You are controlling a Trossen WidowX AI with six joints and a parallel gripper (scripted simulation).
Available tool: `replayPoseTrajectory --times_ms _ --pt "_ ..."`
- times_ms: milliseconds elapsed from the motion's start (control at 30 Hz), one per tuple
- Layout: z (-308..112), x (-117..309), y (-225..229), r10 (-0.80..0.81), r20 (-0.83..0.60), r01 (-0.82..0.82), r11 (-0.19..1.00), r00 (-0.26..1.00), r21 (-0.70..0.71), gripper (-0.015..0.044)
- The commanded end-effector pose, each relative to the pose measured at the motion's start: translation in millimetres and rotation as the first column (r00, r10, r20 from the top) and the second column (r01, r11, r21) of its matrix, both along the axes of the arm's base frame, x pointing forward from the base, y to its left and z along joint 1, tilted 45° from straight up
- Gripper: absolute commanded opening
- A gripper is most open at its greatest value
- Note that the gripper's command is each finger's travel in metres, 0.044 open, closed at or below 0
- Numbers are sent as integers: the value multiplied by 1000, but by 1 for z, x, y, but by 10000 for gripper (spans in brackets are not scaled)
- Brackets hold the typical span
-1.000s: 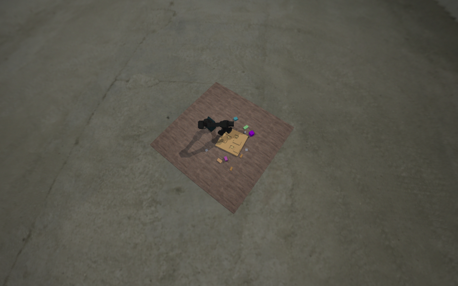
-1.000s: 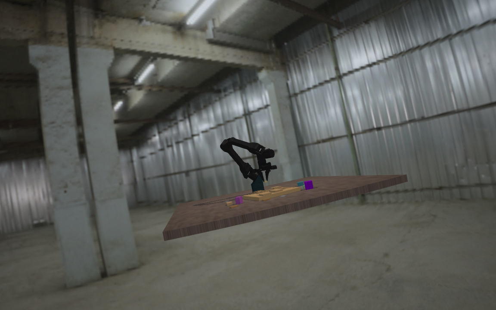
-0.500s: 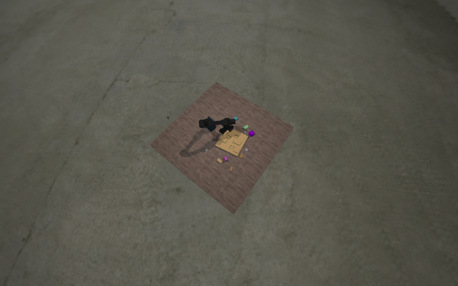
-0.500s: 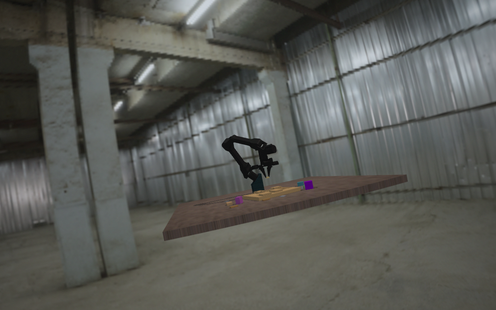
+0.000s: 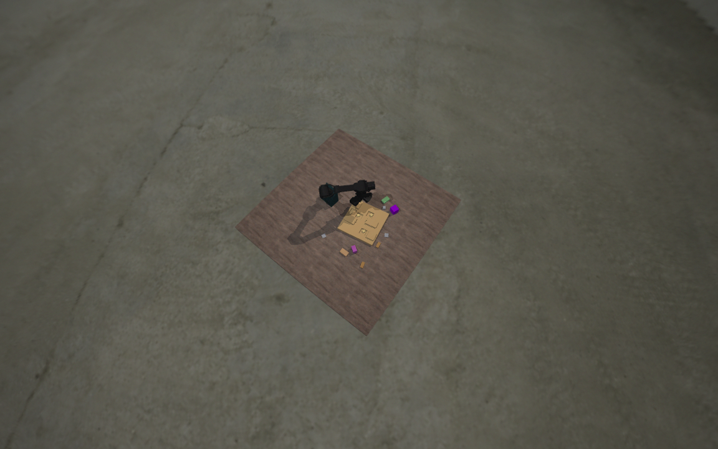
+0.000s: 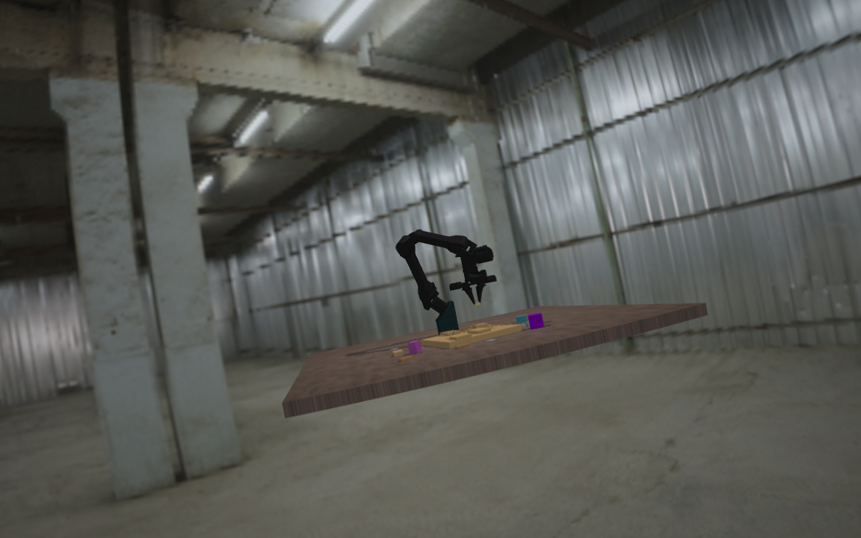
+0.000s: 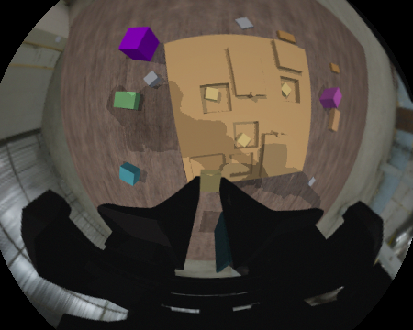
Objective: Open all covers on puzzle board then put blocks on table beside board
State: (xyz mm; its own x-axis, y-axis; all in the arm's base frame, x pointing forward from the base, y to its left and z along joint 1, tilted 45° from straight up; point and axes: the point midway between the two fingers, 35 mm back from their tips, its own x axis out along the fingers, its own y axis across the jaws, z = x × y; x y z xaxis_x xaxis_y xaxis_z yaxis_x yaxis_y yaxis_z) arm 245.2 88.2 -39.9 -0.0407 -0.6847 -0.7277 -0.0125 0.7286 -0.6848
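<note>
My gripper is shut on a small pale yellow block, held in the air above the near edge of the tan puzzle board. In the wrist view, three other yellow blocks lie in uncovered square wells. A fourth well near the board's near edge shows no block. Flat covers lie beside wells; another appears at the near left, partly in shadow.
Left of the board in the wrist view are a purple cube, a grey cube, a green block and a teal block. A magenta block and several orange pieces lie right. A grey tile lies beyond the board.
</note>
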Motion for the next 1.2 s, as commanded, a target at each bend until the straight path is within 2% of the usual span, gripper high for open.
replayPoseTrajectory --times_ms 0,933,1167 --pt "-10 2 13 0 -1 0 1000 1000 3 80" --pt "-90 -6 86 -3 1 3 1000 1000 3 80" --pt "-97 -8 88 -3 2 3 1000 1000 2 80"
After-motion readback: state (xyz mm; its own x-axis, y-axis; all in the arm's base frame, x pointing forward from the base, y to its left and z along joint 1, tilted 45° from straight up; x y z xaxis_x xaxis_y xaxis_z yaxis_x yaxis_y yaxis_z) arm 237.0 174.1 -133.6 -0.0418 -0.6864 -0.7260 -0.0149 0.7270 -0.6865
